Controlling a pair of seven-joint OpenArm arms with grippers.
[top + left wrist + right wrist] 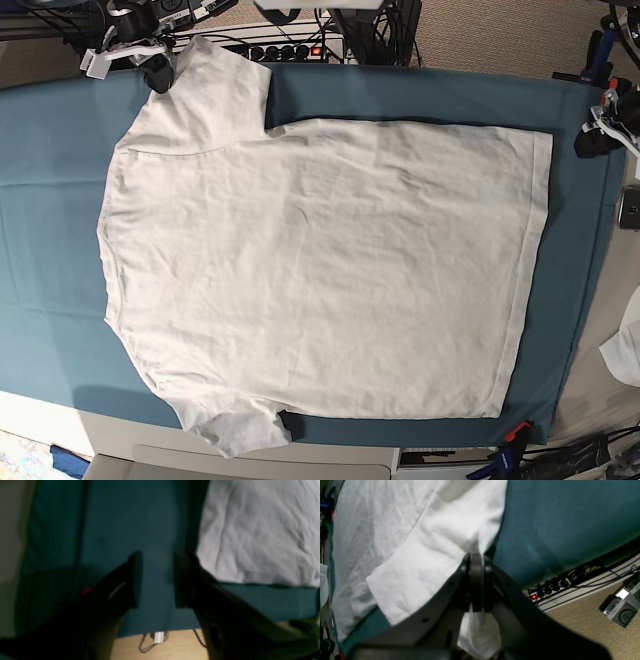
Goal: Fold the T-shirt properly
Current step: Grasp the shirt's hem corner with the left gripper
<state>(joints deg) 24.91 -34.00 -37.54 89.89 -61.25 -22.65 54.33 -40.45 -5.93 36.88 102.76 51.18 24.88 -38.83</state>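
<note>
a white t-shirt (320, 270) is spread flat on a teal-covered surface (50, 200), long axis from 9 to 3 o'clock, hem toward 3. at 11 o'clock its sleeve is pinched by the right fingers (476, 562). the left fingers (135, 580) are spread apart, empty, beside the hem.

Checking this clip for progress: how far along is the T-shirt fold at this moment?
Done: the T-shirt lies spread flat on the teal cloth, with no fold made. In hand: the right gripper is shut on the sleeve at the table's far edge; the left gripper is open over bare teal cloth beside the shirt's hem, holding nothing. Left: every fold, sleeves and body alike.
</note>
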